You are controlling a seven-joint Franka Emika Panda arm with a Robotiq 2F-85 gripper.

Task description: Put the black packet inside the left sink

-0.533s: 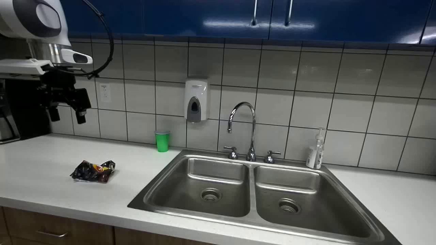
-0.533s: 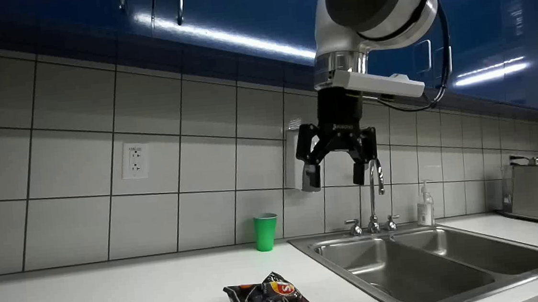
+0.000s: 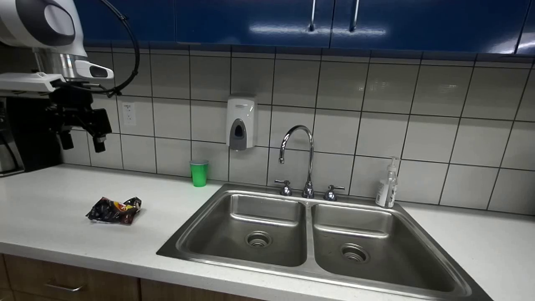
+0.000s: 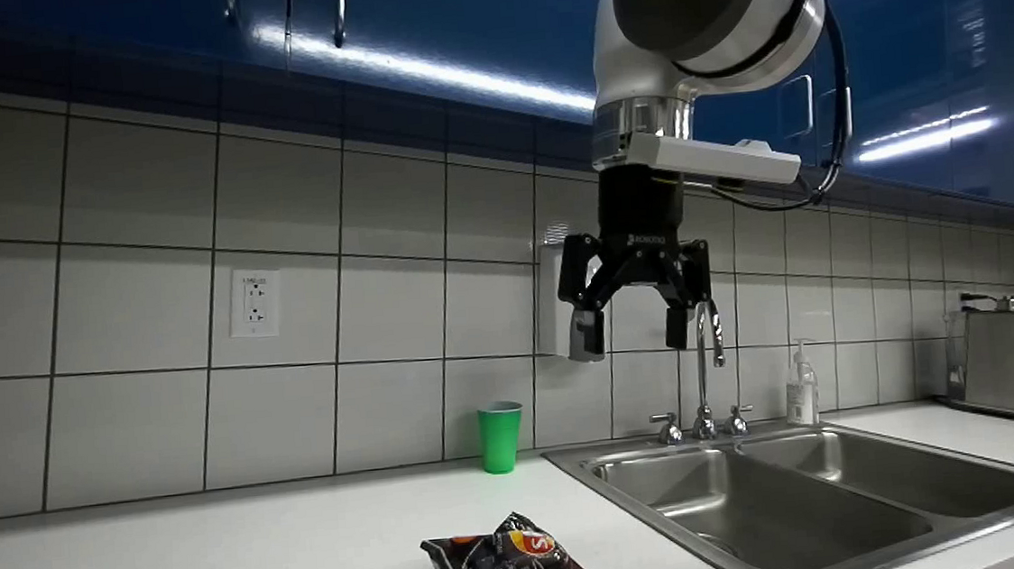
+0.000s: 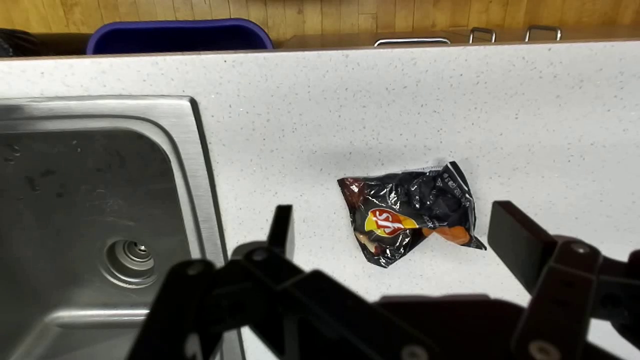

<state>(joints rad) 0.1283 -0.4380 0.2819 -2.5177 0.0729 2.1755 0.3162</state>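
The black packet [image 3: 113,211], crinkled with a red and yellow logo, lies on the white counter left of the sink. It also shows in an exterior view [image 4: 511,563] and in the wrist view [image 5: 412,210]. The left sink basin [image 3: 217,244] is bare metal with a drain; part of it shows in the wrist view [image 5: 90,200]. My gripper [image 4: 635,332] is open and empty, high above the counter, pointing down. It also shows in an exterior view [image 3: 82,143]. In the wrist view the packet appears between the spread fingers [image 5: 520,245], well below them.
A green cup [image 3: 199,173] stands by the tiled wall near the sink. A faucet [image 3: 310,163] rises behind the basins, with the right basin [image 3: 397,259] beside. A soap dispenser [image 3: 241,123] hangs on the wall. A pump bottle [image 3: 387,186] stands behind the right basin. Blue cabinets [image 3: 250,21] hang above.
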